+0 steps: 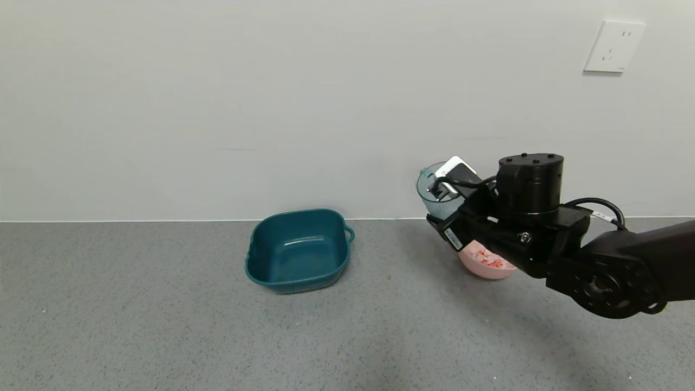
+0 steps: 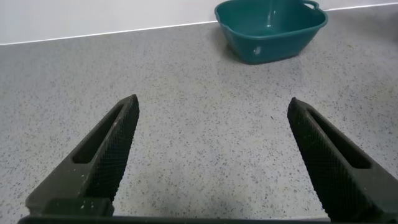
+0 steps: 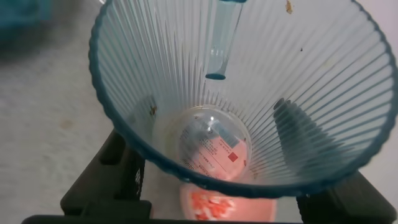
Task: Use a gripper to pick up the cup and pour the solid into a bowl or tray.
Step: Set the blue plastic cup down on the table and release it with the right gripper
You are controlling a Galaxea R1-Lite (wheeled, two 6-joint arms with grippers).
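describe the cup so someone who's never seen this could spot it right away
Follow the black arm on the right of the grey counter to the right gripper. Clamped there, tipped over the pink bowl, is the cup. Unlike the bowl and teal tub, it is see-through, bluish and ribbed.

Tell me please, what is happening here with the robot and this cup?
The right gripper is shut on the cup, a clear ribbed one, and holds it raised and tipped above the pink bowl. The cup looks almost empty, with just a crumb or two on its wall, and the solid, small pink and red bits, lies in the bowl. So the pour seems done. The left gripper is open and idle over the grey counter, and the teal tub stands apart, unused.
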